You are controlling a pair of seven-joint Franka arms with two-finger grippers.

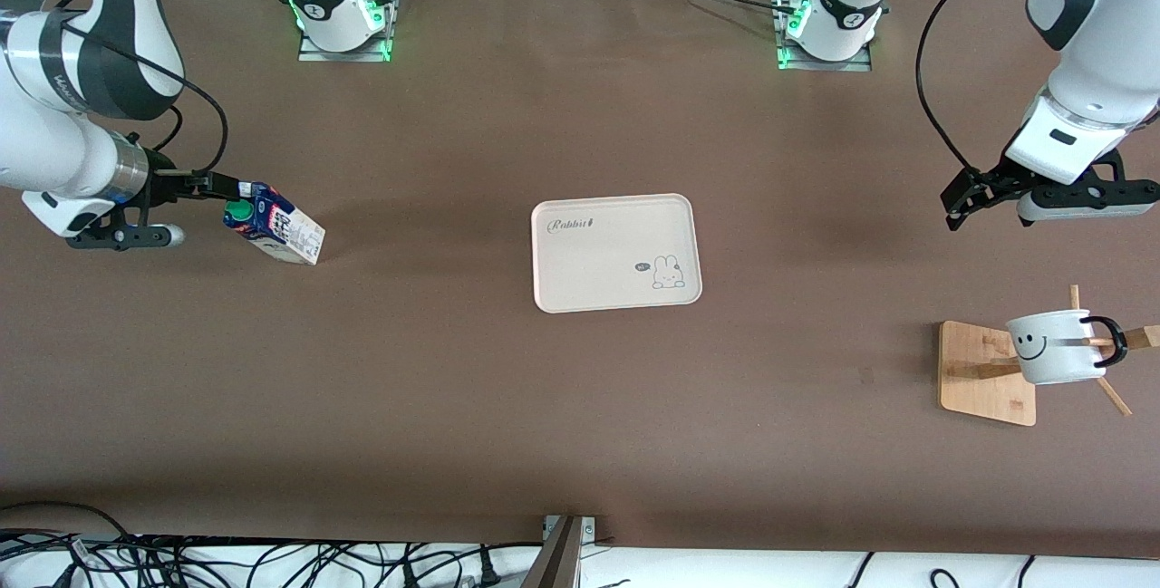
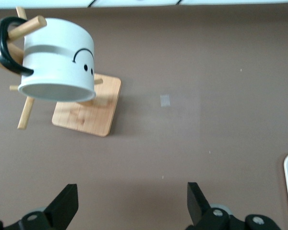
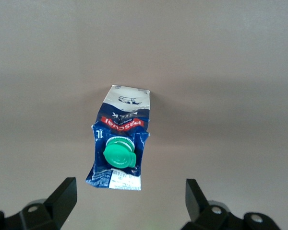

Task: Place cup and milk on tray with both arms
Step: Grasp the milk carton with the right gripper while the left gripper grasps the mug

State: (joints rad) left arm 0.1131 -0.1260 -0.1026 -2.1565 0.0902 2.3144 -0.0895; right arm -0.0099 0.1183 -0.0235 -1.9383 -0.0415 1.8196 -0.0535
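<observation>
The milk carton (image 1: 275, 226) stands at the right arm's end of the table, the right gripper (image 1: 210, 182) spread wide at its green cap (image 3: 119, 154). Its thin card walls would dent (squeeze the body below the gable). The ceramic mug (image 1: 1054, 347), rigid and slick, hangs on the wooden stand (image 1: 988, 372). The left gripper (image 1: 962, 200), fingers apart, hovers above bare table near the stand. The tray (image 1: 616, 252) lies mid-table.

Tray (image 1: 616, 253) mid-table; milk (image 1: 276, 226), cup (image 1: 1056, 348) (on a wooden stand (image 1: 983, 371)) apart.
</observation>
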